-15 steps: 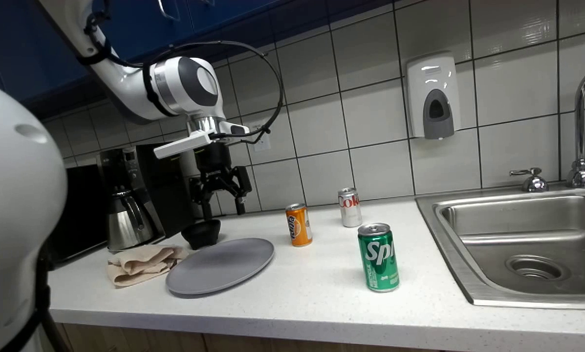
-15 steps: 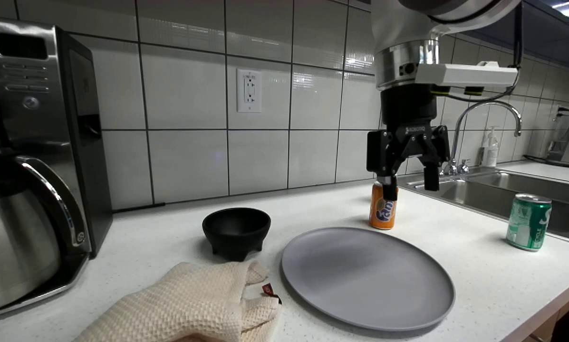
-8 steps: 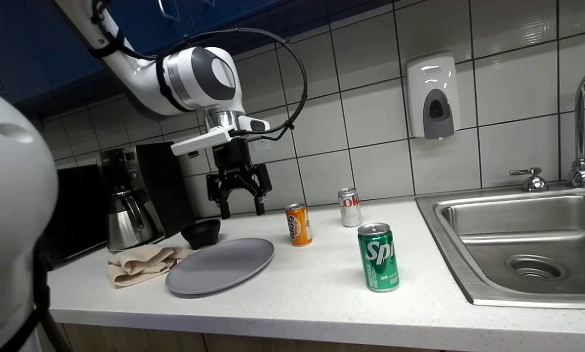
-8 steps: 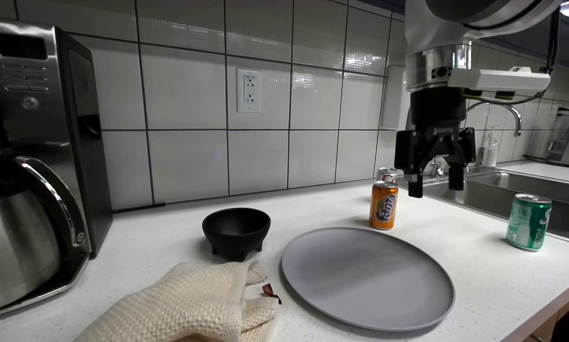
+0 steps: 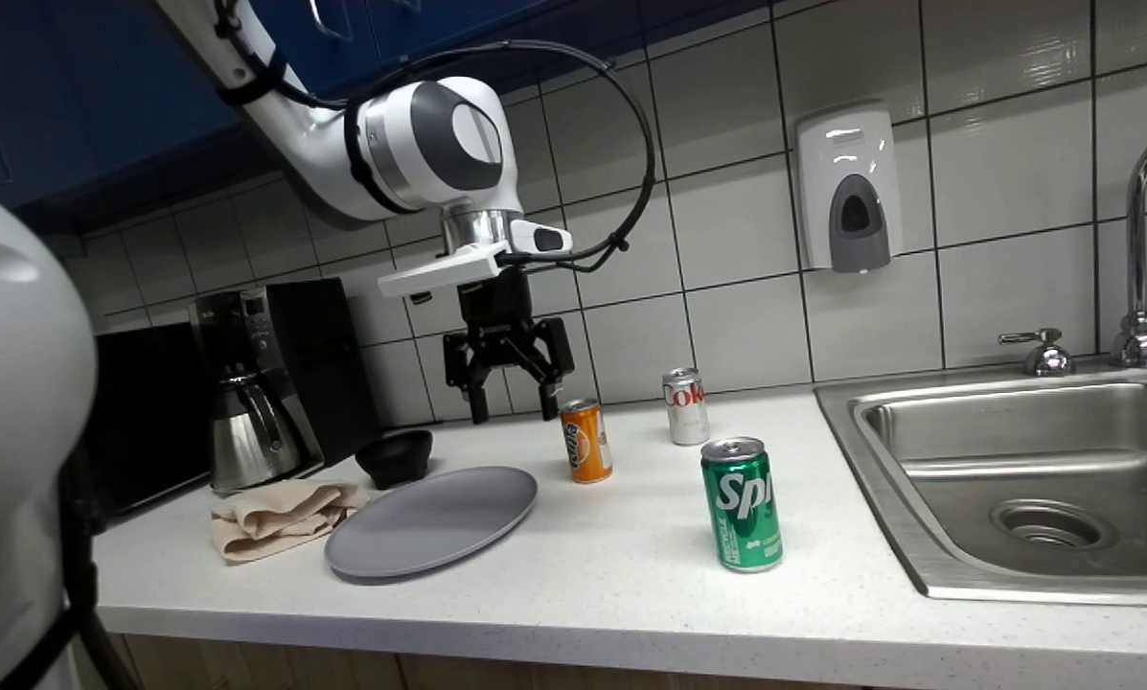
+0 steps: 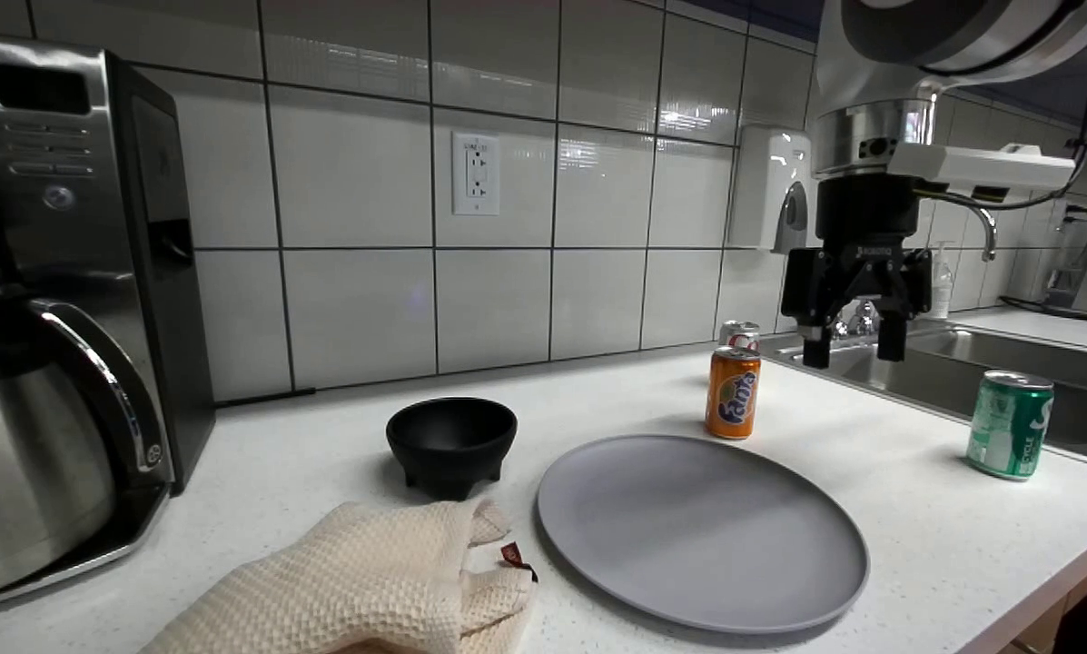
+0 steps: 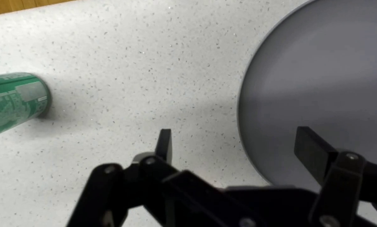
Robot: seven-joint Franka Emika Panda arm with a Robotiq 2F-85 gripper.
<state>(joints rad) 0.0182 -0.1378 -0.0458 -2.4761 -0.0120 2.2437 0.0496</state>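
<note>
My gripper (image 5: 515,406) hangs open above the counter with nothing between its fingers, seen also in an exterior view (image 6: 854,352). In the wrist view the jaws stand wide apart; one of the fingers (image 7: 314,151) overlaps the grey plate (image 7: 317,63), the other shows against bare counter. An orange Fanta can (image 5: 585,443) stands upright close to the gripper in both exterior views. Behind it is a silver Coke can (image 5: 686,407), partly hidden in an exterior view (image 6: 739,333). A green Sprite can (image 5: 743,508) stands nearer the front edge and enters the wrist view (image 7: 16,99) at left.
A black bowl (image 6: 452,436) and a beige cloth (image 6: 361,581) lie beside the plate. The coffee maker (image 6: 80,227) stands beyond them. A steel sink (image 5: 880,498) with a faucet (image 5: 1140,240) is past the cans. The tiled wall carries a soap dispenser (image 5: 851,187).
The arm and open gripper have moved across toward the sink side, from near the black bowl to near the Fanta can in an exterior view. The cans, plate, bowl and cloth stay put.
</note>
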